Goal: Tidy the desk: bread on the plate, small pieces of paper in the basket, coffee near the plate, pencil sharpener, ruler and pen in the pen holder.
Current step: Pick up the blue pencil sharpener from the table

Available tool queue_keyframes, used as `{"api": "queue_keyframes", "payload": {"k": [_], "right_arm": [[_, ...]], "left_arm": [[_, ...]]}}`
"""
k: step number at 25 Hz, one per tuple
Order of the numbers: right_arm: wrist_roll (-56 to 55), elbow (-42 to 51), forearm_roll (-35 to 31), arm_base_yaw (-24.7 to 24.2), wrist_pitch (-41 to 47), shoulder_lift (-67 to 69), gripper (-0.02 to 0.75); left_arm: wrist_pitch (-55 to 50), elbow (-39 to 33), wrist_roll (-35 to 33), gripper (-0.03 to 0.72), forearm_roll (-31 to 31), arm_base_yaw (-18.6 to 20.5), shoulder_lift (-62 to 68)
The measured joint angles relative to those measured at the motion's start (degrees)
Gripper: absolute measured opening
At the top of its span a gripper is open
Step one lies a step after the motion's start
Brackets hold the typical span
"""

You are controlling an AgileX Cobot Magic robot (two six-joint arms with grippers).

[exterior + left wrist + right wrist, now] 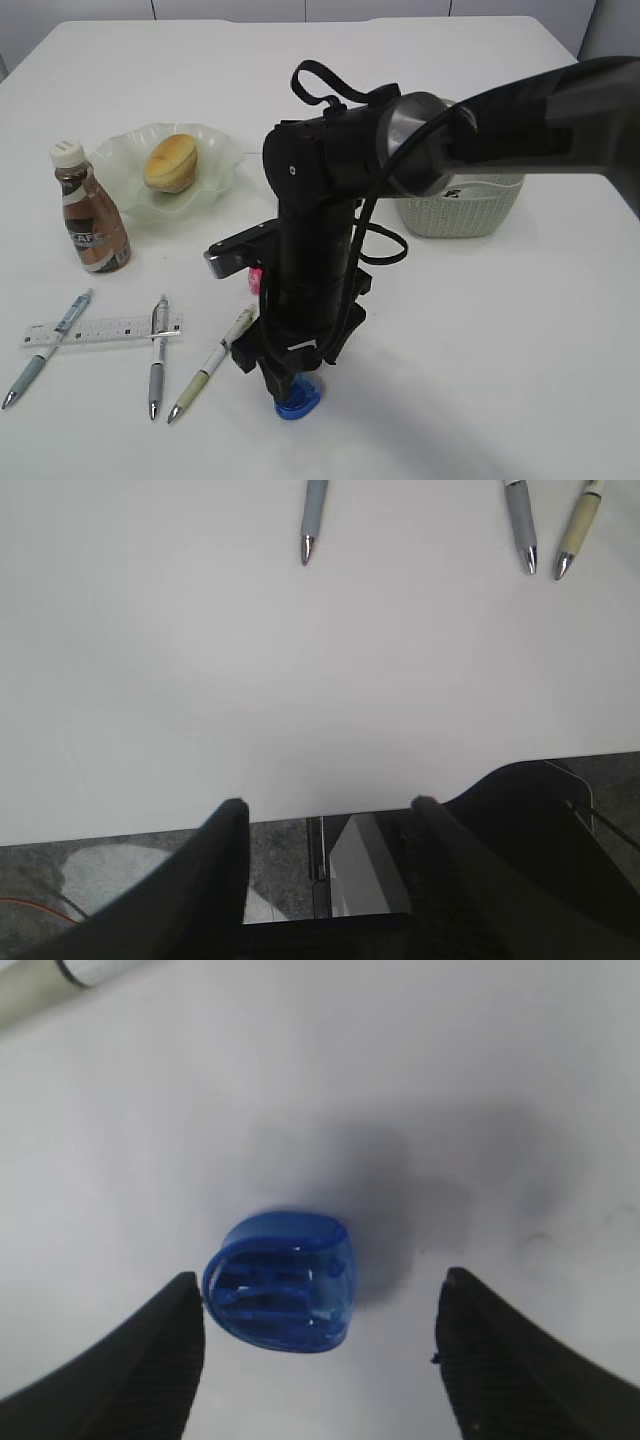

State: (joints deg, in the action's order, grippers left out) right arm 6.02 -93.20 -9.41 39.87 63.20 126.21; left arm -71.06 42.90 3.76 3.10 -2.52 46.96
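- Pencil sharpener (282, 1282): small blue translucent plastic shell lying on the counter (480, 350), between my right gripper (320, 1360) fingers (150, 1360), nearer the left one, maybe touching it, can't tell.
- Right fingers spread wide, holding nothing yet.
- Handling guess: very light, hard, smooth and rounded, so likely to skate or pop out if squeezed off-centre. I'd centre over it and close on the flatter sides low down, gently.
- Left gripper (330, 820): fingers part open, empty, hanging over the near counter edge.
- Exterior view shows what the wrist views don't: bread (170, 162) already on the plate (225, 150), coffee (90, 215) just beside the plate, basket (460, 210) behind my right arm, ruler (105, 330) with two pens (45, 350) lying across it.
- Pen holder not in view, can't place it.
- Exterior view shows only a sliver of the sharpener under the arm; the right wrist view shows its whole outline.
- Left wrist view gives three pen tips, nothing else useful.
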Motion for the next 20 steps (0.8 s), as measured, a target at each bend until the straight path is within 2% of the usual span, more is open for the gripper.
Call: {"api": "queue_keyframes", "payload": {"k": [8, 20], "right_arm": [[-3.25, 0.0, 2.97, 3.18, -0.37, 0.0, 0.56], [-5.69, -0.12, 4.85, 3.3, -0.49, 1.66, 0.56]], "left_arm": [[0.0, 0.0, 0.0, 0.371, 0.0, 0.0, 0.0], [0.0, 0.0, 0.0, 0.371, -0.08, 0.0, 0.0]]}}
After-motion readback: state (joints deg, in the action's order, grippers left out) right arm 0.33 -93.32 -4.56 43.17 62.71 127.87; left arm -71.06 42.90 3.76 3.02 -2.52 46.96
